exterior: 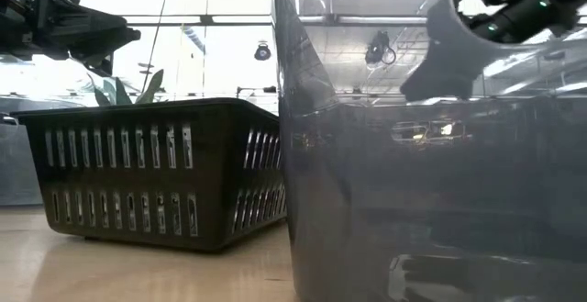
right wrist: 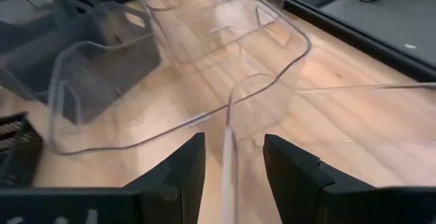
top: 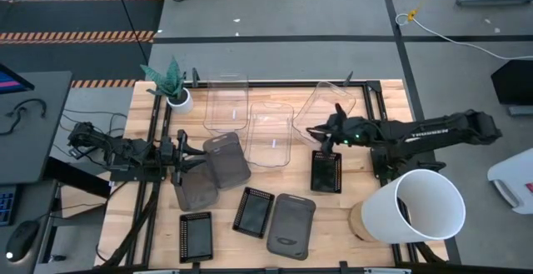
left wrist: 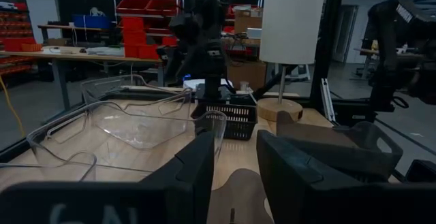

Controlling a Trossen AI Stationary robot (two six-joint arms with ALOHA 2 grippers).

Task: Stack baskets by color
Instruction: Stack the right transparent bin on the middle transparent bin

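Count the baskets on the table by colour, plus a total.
Clear transparent plastic baskets: 3
Smoky dark grey plastic baskets: 3
Small black mesh-sided plastic baskets: 3
Total: 9 baskets

Two dark jointed arms, white lettering on right arm (top: pixel 433 130), green indicator light, black cables
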